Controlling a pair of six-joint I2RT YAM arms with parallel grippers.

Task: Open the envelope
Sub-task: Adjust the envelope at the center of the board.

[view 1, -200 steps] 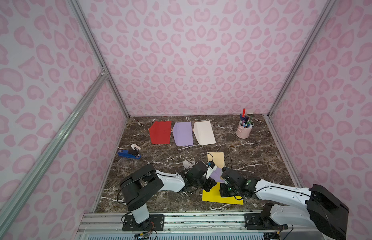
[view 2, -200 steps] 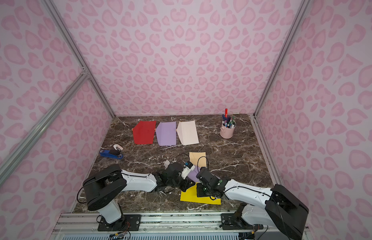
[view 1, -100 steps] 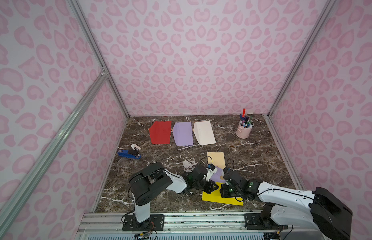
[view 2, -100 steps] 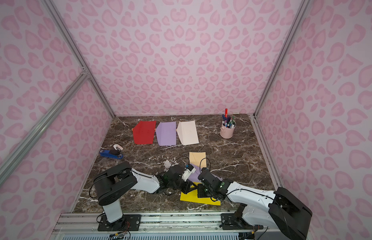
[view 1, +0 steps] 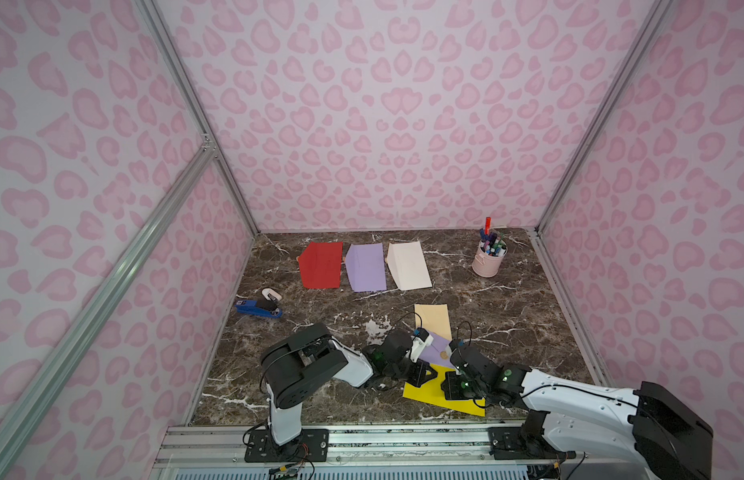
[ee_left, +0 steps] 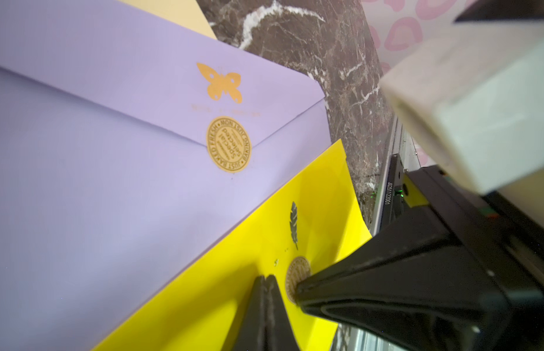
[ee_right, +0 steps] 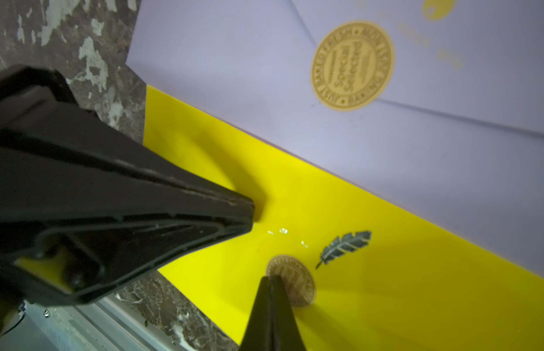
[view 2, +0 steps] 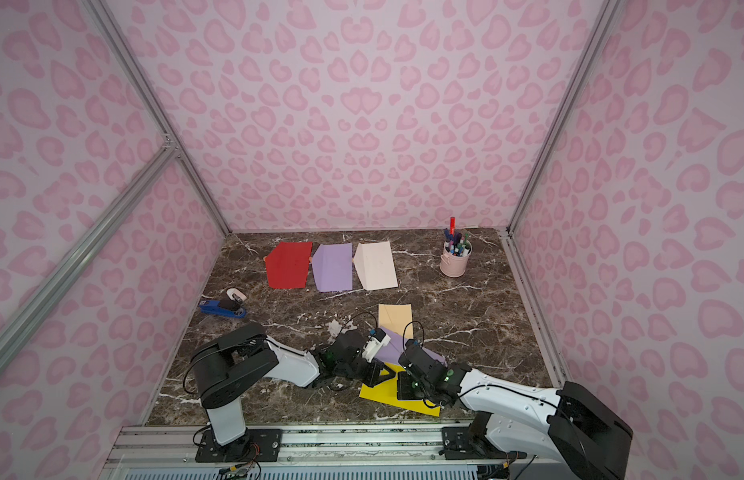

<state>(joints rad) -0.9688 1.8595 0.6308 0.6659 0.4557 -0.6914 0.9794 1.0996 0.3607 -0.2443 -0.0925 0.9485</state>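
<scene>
At the front edge of the dark marbled worktop [view 1: 507, 316], right of centre, in both top views: flat yellow paper envelope [view 1: 428, 395], lilac paper envelope [view 1: 434, 347] under its far side, left claw [view 1: 425, 372] and right claw [view 1: 449, 385] on it. Left wrist: left claw closed, empty, tip beside the round gold seal sticker [ee_left: 296, 273]. Right wrist: right claw closed, empty, tip at the seal's rim. Suggest left pins paper, right slides under flap shallowly; tearing risk.

Both top views look down from high at the front over the whole table [view 1: 507, 299]. Wrist cameras sit very close, both sharing the yellow envelope [ee_left: 203, 288].
</scene>
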